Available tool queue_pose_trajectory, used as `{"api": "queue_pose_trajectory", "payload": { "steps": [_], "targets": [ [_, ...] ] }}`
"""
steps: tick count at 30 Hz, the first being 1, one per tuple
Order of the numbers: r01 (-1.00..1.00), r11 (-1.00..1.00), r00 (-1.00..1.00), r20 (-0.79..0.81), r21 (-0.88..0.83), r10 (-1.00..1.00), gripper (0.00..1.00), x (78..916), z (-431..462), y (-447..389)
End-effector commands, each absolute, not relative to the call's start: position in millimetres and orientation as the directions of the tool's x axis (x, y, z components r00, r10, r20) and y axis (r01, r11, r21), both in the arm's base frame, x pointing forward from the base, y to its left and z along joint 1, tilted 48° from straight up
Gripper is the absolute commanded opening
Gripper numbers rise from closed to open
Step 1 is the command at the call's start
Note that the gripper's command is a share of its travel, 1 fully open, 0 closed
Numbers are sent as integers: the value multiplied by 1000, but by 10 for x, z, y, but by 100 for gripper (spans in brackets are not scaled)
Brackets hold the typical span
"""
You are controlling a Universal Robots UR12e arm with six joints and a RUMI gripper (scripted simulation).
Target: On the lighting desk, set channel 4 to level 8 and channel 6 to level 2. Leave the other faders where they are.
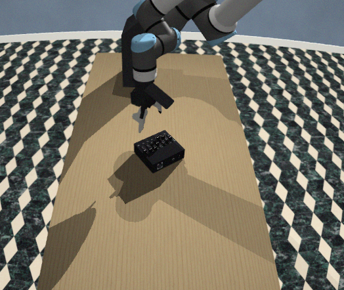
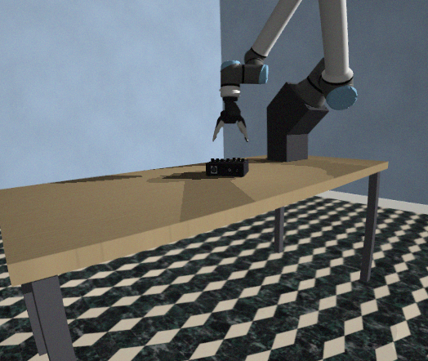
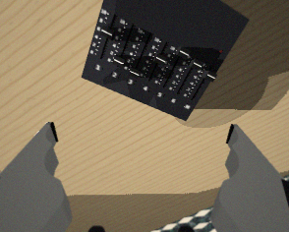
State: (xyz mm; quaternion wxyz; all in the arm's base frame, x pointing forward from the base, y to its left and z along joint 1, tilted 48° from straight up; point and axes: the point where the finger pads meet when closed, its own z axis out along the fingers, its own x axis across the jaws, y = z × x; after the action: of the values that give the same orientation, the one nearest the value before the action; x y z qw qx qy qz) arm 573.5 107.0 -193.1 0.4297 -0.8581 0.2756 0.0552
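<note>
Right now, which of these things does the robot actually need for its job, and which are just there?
Needed for the job:
- lighting desk, a black box with a row of faders on top
- gripper, open, holding nothing, hanging above the desk

Just there:
- wooden table under the desk
- arm's dark pedestal
- checkered floor

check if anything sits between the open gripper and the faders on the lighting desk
Nothing visible does. The gripper hangs open and holds nothing, above and apart from the lighting desk, with only air in between. In the wrist view the faders show fully, bare table beside them.
</note>
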Motion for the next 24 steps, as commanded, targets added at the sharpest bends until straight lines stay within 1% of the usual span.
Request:
{"api": "queue_pose_trajectory", "payload": {
  "steps": [1,7,13,15,20,24],
  "targets": [
    [-362,-548,923,-209,-754,-323,100,5778,-1876,1055],
    [-122,-617,985,-21,-777,-169,100,5830,-1798,1040],
    [134,-646,985,172,-752,4,100,5885,-1713,1020],
    [134,-646,985,172,-752,4,100,5885,-1713,1020],
    [372,-626,923,344,-685,173,100,5933,-1641,998],
    [519,-591,850,447,-617,280,100,5972,-1584,979]
  ]
}}
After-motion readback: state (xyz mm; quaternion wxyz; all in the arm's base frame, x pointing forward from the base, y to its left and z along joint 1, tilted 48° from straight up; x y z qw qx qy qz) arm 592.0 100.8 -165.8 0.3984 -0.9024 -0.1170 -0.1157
